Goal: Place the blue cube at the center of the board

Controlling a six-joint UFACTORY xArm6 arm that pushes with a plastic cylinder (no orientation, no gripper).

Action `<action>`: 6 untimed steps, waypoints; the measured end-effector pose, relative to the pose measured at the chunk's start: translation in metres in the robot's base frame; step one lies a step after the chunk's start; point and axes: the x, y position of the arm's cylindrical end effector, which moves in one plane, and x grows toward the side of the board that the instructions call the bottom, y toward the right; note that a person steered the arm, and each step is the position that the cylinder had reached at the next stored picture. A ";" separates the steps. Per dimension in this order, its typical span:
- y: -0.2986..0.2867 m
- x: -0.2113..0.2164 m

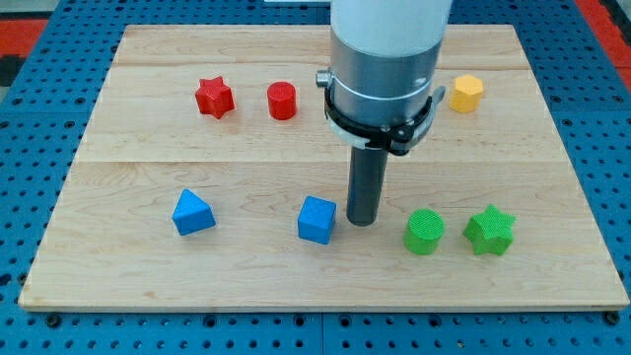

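Arm body blocking part of the board; top edge cutting the arm off.
The arm (386,59) is running out of frame at the view's top and covering the board (118,256) behind it, between the red cylinder (282,101) and yellow block (466,93). The yellow block's shape is reading unclear. My tip (363,220) is standing just beside the blue cube (316,219); actual contact is too close to tell.

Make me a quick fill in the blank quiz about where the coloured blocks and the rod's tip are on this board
1. My tip stands just to the view's ____ of the blue cube.
2. The block nearest the view's top right is the ____ one.
3. The green star lies to the view's right of the green ____.
4. The red cylinder sits right of the red ____.

Missing words: right; yellow; cylinder; star.
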 end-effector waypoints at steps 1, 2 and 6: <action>-0.008 0.020; -0.027 0.048; -0.098 -0.029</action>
